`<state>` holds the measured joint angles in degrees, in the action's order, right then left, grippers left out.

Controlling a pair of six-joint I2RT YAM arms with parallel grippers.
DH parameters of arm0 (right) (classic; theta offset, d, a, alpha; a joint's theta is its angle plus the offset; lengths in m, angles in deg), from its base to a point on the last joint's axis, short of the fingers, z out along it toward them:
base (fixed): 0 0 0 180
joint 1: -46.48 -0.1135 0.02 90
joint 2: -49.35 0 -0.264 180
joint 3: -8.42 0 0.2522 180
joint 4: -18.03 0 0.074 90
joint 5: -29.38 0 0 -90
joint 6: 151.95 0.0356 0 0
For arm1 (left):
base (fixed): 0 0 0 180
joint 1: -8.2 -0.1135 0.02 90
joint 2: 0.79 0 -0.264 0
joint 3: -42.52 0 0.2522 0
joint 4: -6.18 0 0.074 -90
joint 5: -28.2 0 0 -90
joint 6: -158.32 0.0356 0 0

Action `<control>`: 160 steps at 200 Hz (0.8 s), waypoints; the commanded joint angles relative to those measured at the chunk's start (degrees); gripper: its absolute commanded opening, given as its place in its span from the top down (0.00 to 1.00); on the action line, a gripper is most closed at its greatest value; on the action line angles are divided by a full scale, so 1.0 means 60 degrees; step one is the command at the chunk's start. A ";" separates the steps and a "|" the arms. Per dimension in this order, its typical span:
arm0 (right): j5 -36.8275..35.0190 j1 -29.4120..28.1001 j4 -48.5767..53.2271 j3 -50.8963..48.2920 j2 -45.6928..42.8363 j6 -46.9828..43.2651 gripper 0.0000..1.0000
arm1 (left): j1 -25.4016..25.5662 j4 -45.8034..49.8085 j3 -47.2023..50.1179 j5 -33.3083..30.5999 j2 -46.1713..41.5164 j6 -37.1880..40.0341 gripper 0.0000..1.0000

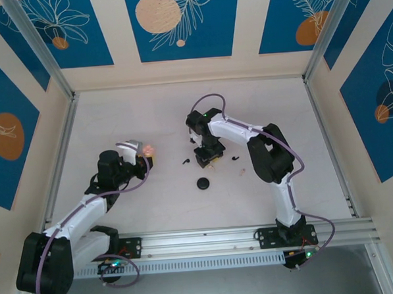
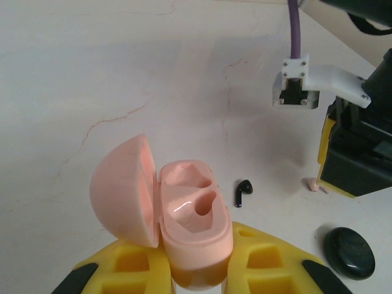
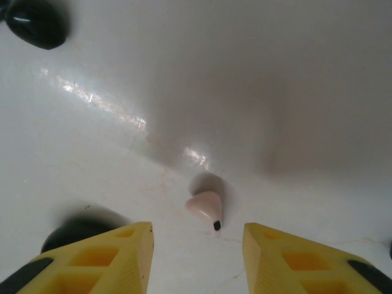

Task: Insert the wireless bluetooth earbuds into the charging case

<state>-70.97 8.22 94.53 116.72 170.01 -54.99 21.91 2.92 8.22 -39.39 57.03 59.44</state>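
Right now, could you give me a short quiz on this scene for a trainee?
1. True or false: the case held in the left gripper has its lid shut.
2. What lies on the table between the fingers of the right gripper? A a black disc; B a small pink piece; C a cable.
3. What colour is the earbud beside the case?
Key: 1 false; 2 B; 3 black.

No letters, numbers, brand marks or signs can be read anywhere. The blue wall panels (image 1: 210, 28) carry only white leaf outlines and orange circles. The pink charging case (image 2: 196, 236) and the black disc (image 2: 349, 252) are plain.
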 commanded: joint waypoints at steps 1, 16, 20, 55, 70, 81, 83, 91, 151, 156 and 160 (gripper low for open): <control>-0.0033 -0.0069 0.0284 0.0339 0.0289 -0.0265 0.57 | -0.0115 0.0053 -0.0328 0.0161 -0.0145 0.0098 0.84; -0.0033 -0.0069 0.0258 0.0327 0.0382 -0.0296 0.58 | -0.0118 0.0053 -0.0327 0.0175 -0.0131 0.0088 0.84; -0.0029 -0.0069 0.0252 0.0323 0.0408 -0.0296 0.58 | -0.0116 0.0053 -0.0328 0.0175 -0.0129 0.0079 0.84; -0.0018 -0.0069 0.0222 0.0327 0.0557 -0.0369 0.60 | -0.0114 0.0023 -0.0328 0.0189 -0.0097 0.0066 0.84; -0.0016 -0.0075 0.0221 0.0306 0.0601 -0.0369 0.60 | -0.0110 0.0000 -0.0328 0.0195 -0.0075 0.0057 0.84; -0.0018 -0.0069 0.0222 0.0285 0.0631 -0.0380 0.60 | -0.0115 0.0009 -0.0328 0.0218 -0.0058 0.0059 0.84; -0.0018 -0.0069 0.0222 0.0280 0.0632 -0.0372 0.60 | -0.0117 0.0005 -0.0328 0.0219 -0.0057 0.0049 0.84; -0.0018 -0.0068 0.0222 0.0269 0.0646 -0.0369 0.60 | -0.0110 0.0009 -0.0328 0.0215 -0.0057 0.0051 0.84; -0.0077 -0.0069 0.0193 0.0123 0.0675 -0.0328 0.66 | -0.0106 0.0019 -0.0328 0.0219 -0.0028 0.0047 0.84; -0.0077 -0.0069 0.0182 0.0121 0.0676 -0.0334 0.67 | -0.0116 0.0030 -0.0328 0.0218 -0.0028 0.0047 0.84; -0.0077 -0.0069 0.0178 0.0108 0.0676 -0.0326 0.67 | -0.0116 0.0039 -0.0328 0.0219 -0.0028 0.0052 0.84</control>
<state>-71.23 8.18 94.58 117.01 173.07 -56.59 21.91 2.92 7.74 -39.37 57.03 59.44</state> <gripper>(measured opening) 0.342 0.170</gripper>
